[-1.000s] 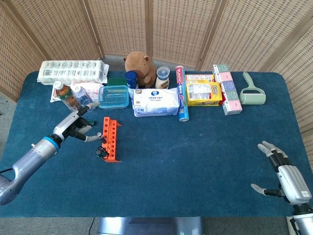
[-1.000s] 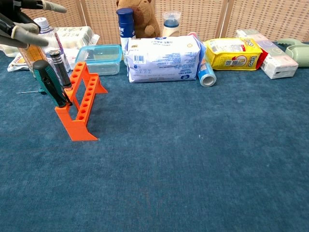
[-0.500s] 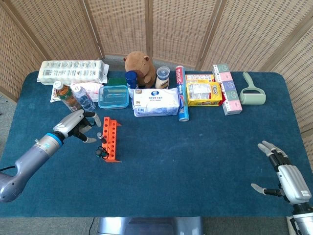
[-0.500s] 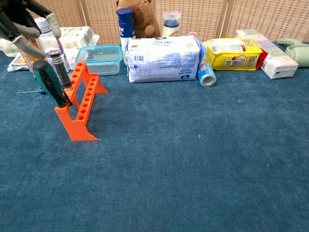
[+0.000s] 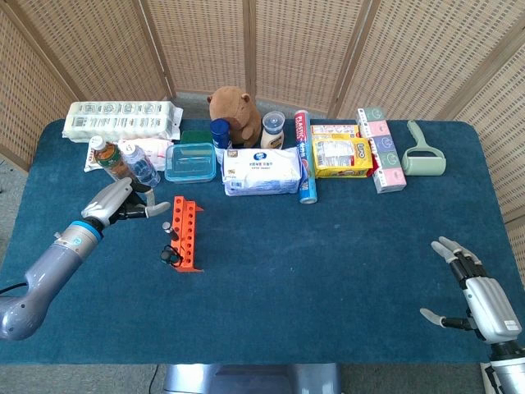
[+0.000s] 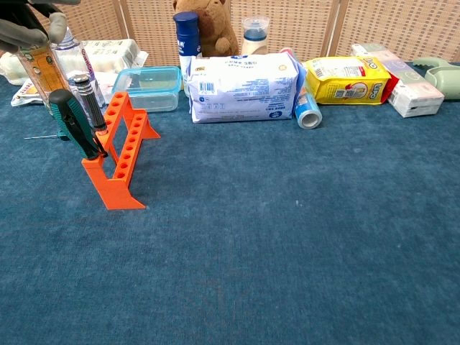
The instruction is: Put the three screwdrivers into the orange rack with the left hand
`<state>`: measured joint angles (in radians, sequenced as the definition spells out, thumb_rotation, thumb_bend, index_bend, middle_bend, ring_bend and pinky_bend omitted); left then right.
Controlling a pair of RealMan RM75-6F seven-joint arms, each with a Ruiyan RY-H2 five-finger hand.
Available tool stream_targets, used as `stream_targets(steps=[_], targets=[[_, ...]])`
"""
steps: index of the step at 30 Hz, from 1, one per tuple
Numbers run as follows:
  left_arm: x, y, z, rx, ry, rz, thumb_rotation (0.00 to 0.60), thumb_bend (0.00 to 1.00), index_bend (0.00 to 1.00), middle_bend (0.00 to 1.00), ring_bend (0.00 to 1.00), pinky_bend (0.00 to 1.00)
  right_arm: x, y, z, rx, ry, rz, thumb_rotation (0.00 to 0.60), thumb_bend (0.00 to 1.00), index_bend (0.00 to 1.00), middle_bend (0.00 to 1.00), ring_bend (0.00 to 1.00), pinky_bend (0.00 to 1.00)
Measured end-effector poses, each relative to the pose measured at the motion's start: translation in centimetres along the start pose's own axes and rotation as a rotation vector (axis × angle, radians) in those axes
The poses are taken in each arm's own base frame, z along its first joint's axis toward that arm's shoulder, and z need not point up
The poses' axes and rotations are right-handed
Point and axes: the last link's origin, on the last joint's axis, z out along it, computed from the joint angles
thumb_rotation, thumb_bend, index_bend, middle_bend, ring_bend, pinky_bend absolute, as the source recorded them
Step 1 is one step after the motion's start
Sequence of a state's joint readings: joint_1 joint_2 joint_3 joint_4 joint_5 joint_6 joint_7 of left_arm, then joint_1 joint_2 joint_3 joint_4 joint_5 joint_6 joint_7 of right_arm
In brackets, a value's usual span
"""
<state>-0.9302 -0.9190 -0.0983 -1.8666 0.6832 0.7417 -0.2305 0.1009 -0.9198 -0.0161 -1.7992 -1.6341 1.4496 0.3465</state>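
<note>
The left hand (image 5: 117,205) sits at the left of the head view, just left of the orange rack (image 5: 186,233), its fingers partly curled and closed on nothing; one finger points toward the rack's far end. In the chest view only its fingertips (image 6: 21,30) show, at the upper left corner, above the rack and in front of a bottle (image 6: 42,66).

The orange rack stands on the blue tablecloth (image 5: 328,271), running from near to far. Two screwdrivers stand in it at its left side: a green-handled screwdriver (image 6: 72,122) tilted at the near end, and a dark-handled screwdriver (image 6: 88,97) with a silver cap just behind it. A thin metal shaft (image 6: 39,136) lies on the cloth left of the rack; what it belongs to cannot be told.

The right hand (image 5: 480,295) rests in the lower right of the head view, well apart from the rack, fingers open and holding nothing.

Along the top of the table lie a clear lidded box (image 5: 191,161), a wipes pack (image 5: 262,171), a plush capybara (image 5: 235,115), a yellow packet (image 5: 342,156) and a lint roller (image 5: 422,152).
</note>
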Motion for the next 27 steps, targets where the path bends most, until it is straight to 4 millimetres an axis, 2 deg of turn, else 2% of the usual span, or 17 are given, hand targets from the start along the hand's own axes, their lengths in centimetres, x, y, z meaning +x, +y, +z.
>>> stream_targets(steps=[6,11,19,24,27], targets=[[-1.2,0.5,0.5,0.032,-0.021,0.019,0.001,0.0,0.71,0.97,1.0,1.0,0.2,0.0,-0.1,0.004,0.004,0.004,0.6,0.02,0.07,0.03,0.0,0.0],[-1.9,1.0,1.0,0.043,-0.01,0.069,0.0,0.0,0.71,0.97,1.0,1.0,0.2,0.0,-0.2,0.006,0.004,0.008,0.6,0.02,0.07,0.03,0.0,0.0],[-2.9,1.1,1.1,0.078,-0.065,0.049,0.0,0.0,0.71,0.97,1.0,1.0,0.3,0.0,-0.3,0.012,0.005,0.013,0.6,0.02,0.07,0.03,0.0,0.0],[-2.3,1.1,1.2,0.07,-0.006,0.093,0.0,0.0,0.61,0.97,1.0,1.0,0.3,0.0,-0.2,0.011,0.005,0.012,0.6,0.02,0.07,0.03,0.0,0.0],[-2.3,0.8,1.1,0.079,0.001,0.124,0.0,0.0,0.58,0.97,1.0,1.0,0.3,0.0,-0.2,0.011,0.005,0.01,0.6,0.02,0.07,0.03,0.0,0.0]])
